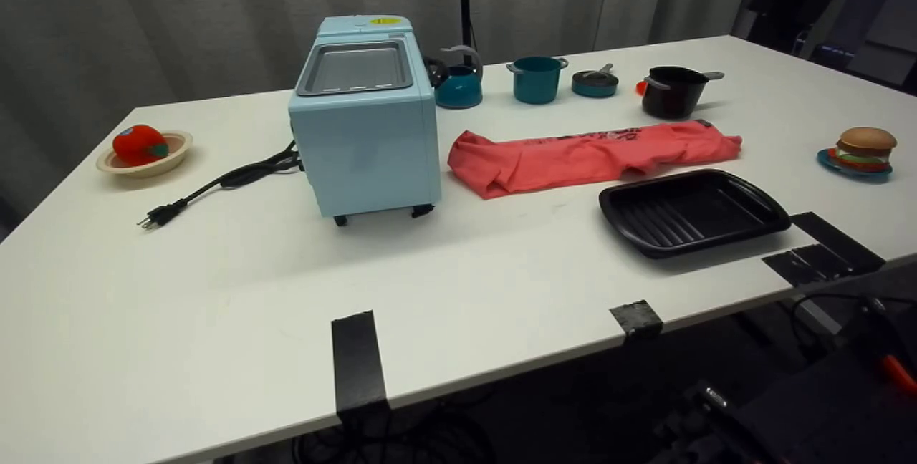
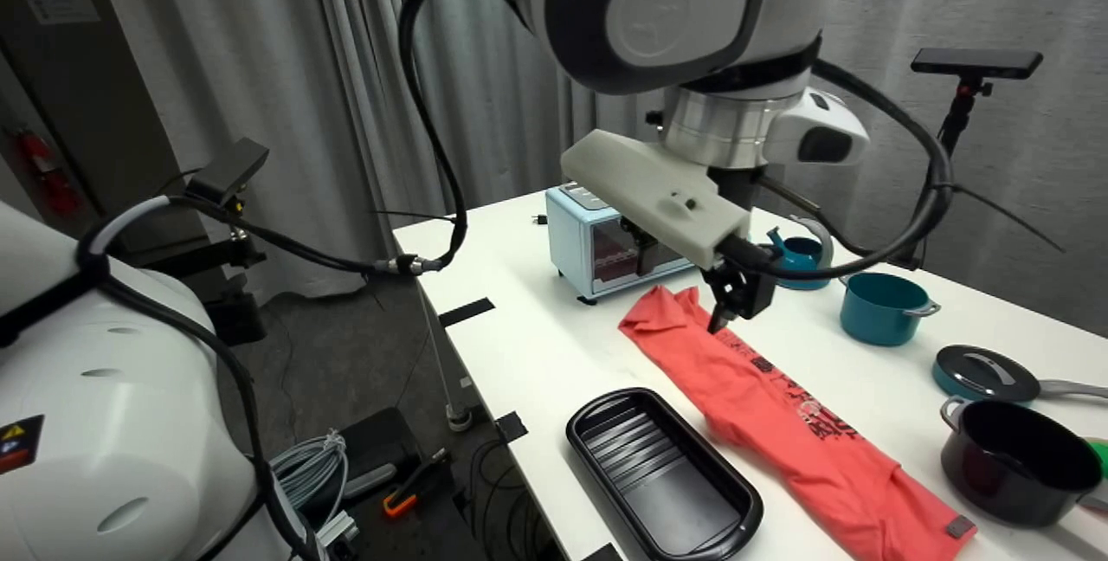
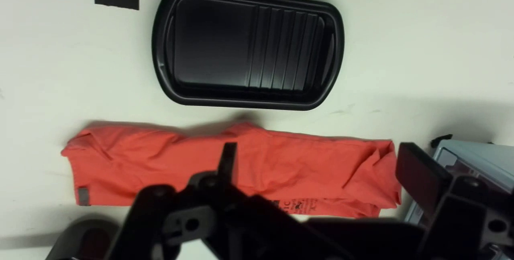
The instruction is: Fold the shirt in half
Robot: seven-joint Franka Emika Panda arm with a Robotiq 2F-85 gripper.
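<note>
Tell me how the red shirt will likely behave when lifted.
The red shirt will probably hang floppy, since its cloth is creased and rumpled. It may also unfold if lifted by one layer, since folds show at its end near the blue appliance.

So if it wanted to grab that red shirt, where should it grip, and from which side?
Probably pinch the shirt by its rumpled end next to the light blue appliance, coming from above with the fingers open. The shirt lies low on the table, and the raised creases there should give something to pinch; the appliance standing close by makes a sideways approach awkward.
</note>
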